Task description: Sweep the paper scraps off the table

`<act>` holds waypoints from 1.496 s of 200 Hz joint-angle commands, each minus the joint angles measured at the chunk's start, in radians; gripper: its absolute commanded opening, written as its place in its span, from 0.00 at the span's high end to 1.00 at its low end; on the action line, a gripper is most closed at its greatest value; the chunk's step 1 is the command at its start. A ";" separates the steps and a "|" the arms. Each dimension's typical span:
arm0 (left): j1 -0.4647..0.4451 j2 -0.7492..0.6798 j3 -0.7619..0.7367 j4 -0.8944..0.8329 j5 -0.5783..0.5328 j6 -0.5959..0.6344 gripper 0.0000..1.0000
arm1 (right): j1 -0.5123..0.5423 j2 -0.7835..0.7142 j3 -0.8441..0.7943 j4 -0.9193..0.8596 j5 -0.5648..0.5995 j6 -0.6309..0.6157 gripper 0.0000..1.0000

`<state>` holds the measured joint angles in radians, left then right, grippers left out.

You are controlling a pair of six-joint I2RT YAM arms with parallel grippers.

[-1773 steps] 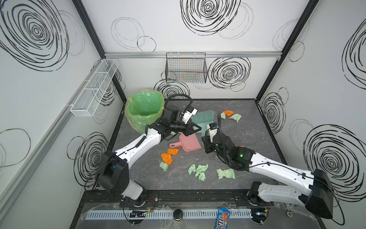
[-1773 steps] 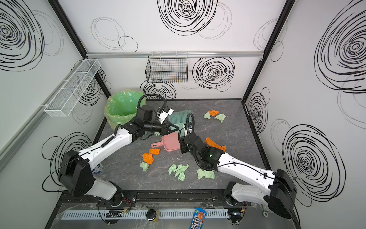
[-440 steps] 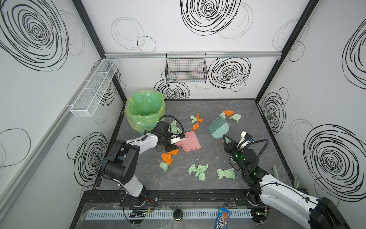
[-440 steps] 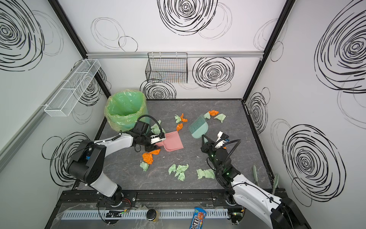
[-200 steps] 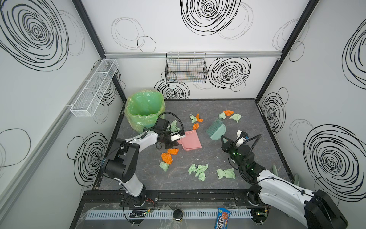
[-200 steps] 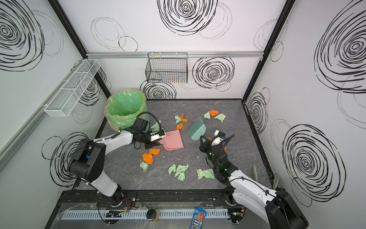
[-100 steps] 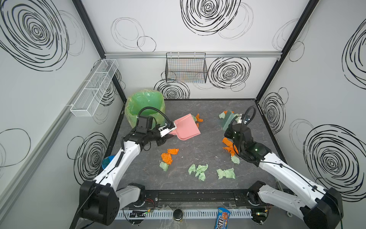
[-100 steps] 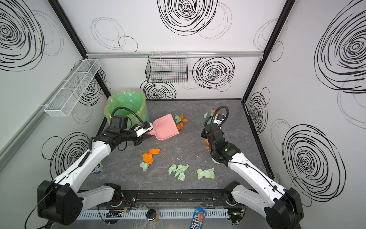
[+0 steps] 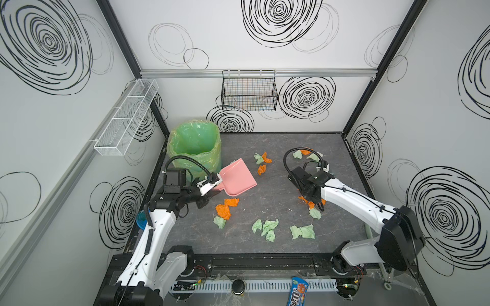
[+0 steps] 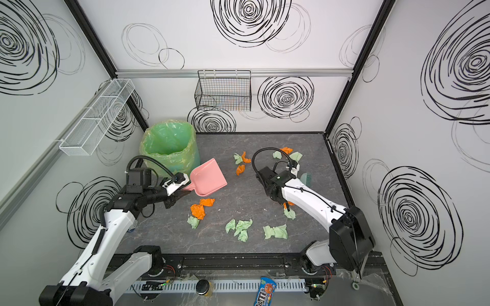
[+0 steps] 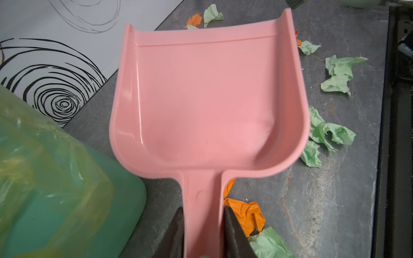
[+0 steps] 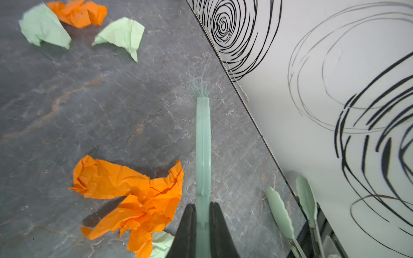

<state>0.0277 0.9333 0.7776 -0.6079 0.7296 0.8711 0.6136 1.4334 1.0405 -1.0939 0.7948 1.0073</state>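
Centre-left, beside the bin [image 9: 195,143], the left fingers [image 11: 176,232] grip the dustpan [image 9: 237,176] by its handle. Orange and green scraps [image 9: 269,227] lie scattered over the tabletop [image 9: 198,238], from centre to right. Right of centre, the right fingers [image 12: 188,223] clamp the brush [image 12: 203,145].

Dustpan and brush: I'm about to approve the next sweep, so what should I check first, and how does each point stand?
1. Left gripper clamped on the dustpan handle: ok.
2. Dustpan empty: ok.
3. Right gripper shut on the brush handle: ok.
4. Dustpan lip resting on the table: cannot tell.
5. Bin mouth open beside the dustpan: ok.
6. Table cleared: not ok; orange and green paper scraps lie scattered across it.
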 commanded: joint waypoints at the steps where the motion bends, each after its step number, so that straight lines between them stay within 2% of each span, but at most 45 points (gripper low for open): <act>1: 0.029 -0.011 -0.010 -0.033 0.072 0.056 1.00 | 0.003 0.027 -0.002 -0.162 0.000 0.102 1.00; 34: 0.074 -0.009 -0.031 -0.046 0.109 0.094 1.00 | 0.002 0.002 -0.065 -0.150 -0.104 0.106 1.00; 73: 0.096 0.023 -0.019 -0.073 0.128 0.132 1.00 | -0.003 -0.113 -0.106 0.007 -0.293 -0.039 1.00; 97: 0.115 0.032 -0.002 -0.091 0.141 0.146 1.00 | -0.003 -0.157 -0.103 0.064 -0.391 -0.081 1.00; 157: 0.132 0.031 -0.009 -0.104 0.142 0.154 1.00 | -0.005 -0.168 -0.121 0.244 -0.549 -0.168 1.00; 201: 0.133 0.031 0.000 -0.110 0.133 0.154 1.00 | -0.032 -0.246 -0.143 0.414 -0.629 -0.185 1.00; 227: 0.133 0.038 0.007 -0.115 0.133 0.149 1.00 | -0.057 -0.317 -0.148 0.428 -0.623 -0.182 1.00; 255: 0.133 0.039 0.007 -0.116 0.136 0.149 1.00 | -0.060 -0.421 -0.121 0.358 -0.571 -0.196 1.00; 299: 0.133 0.047 0.000 -0.098 0.143 0.140 1.00 | -0.005 -0.476 -0.009 -0.057 -0.327 -0.064 1.00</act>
<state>0.1516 0.9718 0.7555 -0.7094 0.8314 1.0058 0.5758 0.9695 0.9764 -0.8719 0.2974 0.8532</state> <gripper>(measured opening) 0.271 0.104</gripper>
